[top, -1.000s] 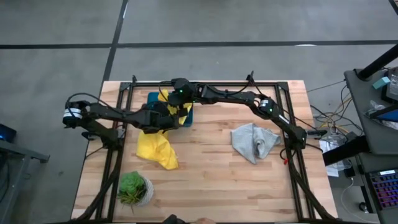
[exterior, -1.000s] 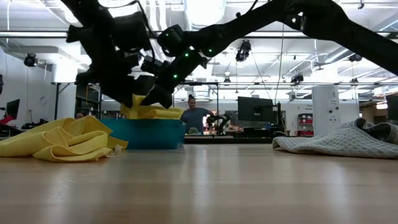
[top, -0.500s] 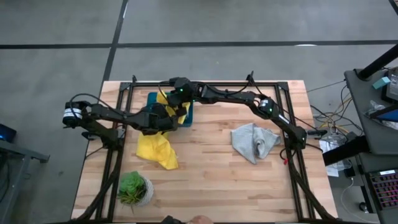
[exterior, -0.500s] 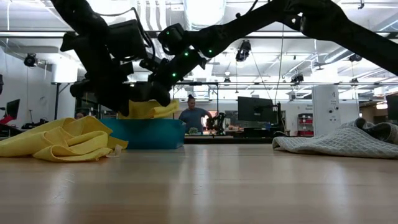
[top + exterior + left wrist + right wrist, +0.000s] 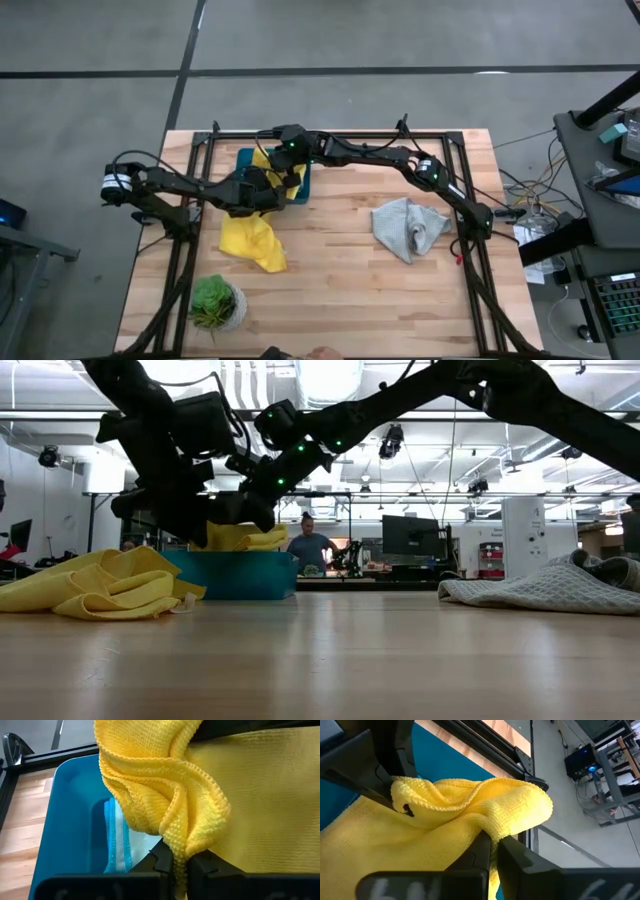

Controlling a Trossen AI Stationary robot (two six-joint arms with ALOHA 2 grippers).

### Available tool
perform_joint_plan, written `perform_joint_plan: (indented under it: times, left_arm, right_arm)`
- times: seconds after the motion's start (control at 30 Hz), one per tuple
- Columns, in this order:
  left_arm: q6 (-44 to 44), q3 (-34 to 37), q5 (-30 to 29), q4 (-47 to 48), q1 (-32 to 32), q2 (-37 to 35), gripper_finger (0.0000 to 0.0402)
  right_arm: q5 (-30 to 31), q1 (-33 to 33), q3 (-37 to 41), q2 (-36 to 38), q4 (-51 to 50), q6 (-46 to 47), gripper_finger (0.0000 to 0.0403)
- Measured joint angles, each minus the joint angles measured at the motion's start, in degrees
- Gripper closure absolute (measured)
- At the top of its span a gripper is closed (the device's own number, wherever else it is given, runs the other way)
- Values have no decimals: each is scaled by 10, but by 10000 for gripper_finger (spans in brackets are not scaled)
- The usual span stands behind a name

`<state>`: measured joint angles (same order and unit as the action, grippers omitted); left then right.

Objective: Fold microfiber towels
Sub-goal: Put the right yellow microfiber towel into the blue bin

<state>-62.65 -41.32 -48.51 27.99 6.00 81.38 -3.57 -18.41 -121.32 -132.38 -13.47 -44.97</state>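
Observation:
Both grippers are shut on a yellow towel (image 5: 268, 168) that hangs over the teal tray (image 5: 245, 158) at the far left of the table. My left gripper (image 5: 180, 862) comes at it from the table's left, my right gripper (image 5: 492, 845) from the far right. A light blue towel (image 5: 116, 840) lies inside the tray. A second yellow towel (image 5: 250, 242) lies crumpled on the table just in front of the tray. On the right, a pale grey towel (image 5: 410, 228) lies bunched. My left gripper pinches a bunched, hemmed fold of the yellow towel (image 5: 182, 837) between its two fingers, several layers together. The fingers slant downward from the table's left. The cloth rises slack from the fingers, above the tray. My right gripper pinches another gathered fold of the same towel (image 5: 487, 822) between its two fingers, slanting down from the table's far right. The cloth bulges slack beyond the fingers, and the towel sags between the two holds over the tray (image 5: 235, 573).
A small potted plant (image 5: 215, 302) stands at the near left corner. Black frame rails (image 5: 330, 137) run along the table's far, left and right sides. Bare wood lies in the middle and near part of the table (image 5: 340, 280). A person shows in the room beyond (image 5: 310, 545).
My left gripper has dipped slightly toward the tray and rolled a little, still shut on the yellow towel. The towel's raised peak has flattened and now sits lower over the tray. My right gripper has kept its place.

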Motion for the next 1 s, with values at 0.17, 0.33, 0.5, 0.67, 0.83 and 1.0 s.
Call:
perform_joint_plan:
  times: [0.17, 0.33, 0.5, 0.67, 0.83, 1.0]
  left_arm:
    - [0, -3, 0, 7, 0, 0, 352]
    - [1, -9, 0, 31, 0, -5, 312]
    - [2, -9, -1, 44, 0, -23, 290]
    - [1, -8, 1, 76, 0, -51, 287]
    - [28, -8, 7, 78, 0, -80, 287]
    - [87, -9, 17, 79, 0, -106, 287]
  right_arm:
    - [0, 0, 0, 0, 1, 5, 358]
    - [0, -1, 0, 0, 5, 17, 326]
    - [1, -3, -2, 1, 5, 31, 315]
    - [5, -5, -2, 14, -8, 43, 320]
    - [5, -6, -3, 34, -45, 56, 334]
    - [2, -6, -3, 65, -119, 80, 350]
